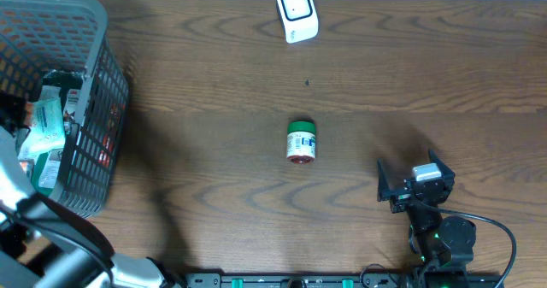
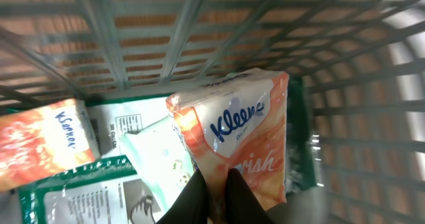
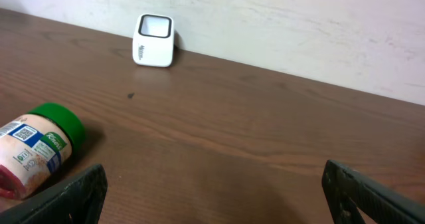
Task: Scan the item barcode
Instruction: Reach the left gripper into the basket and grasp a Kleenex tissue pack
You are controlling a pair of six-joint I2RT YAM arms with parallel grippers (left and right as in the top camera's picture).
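Observation:
Inside the grey basket (image 2: 166,31), my left gripper (image 2: 216,187) is shut on the lower edge of an orange and white Kleenex tissue pack (image 2: 239,131), which stands tilted above the other packs. The white barcode scanner (image 1: 297,12) sits at the far edge of the table, also visible as the scanner (image 3: 153,40) in the right wrist view. My right gripper (image 1: 411,173) hovers low over the table's front right, open with nothing between its fingers (image 3: 70,196). The left gripper is visible at the left edge of the overhead view.
The basket (image 1: 90,108) stands at the table's left edge, holding a second Kleenex pack (image 2: 40,141), a pale green pack (image 2: 156,159) and a green and white packet (image 2: 80,191). A green-lidded jar (image 1: 301,141) lies on its side mid-table, left of the right gripper.

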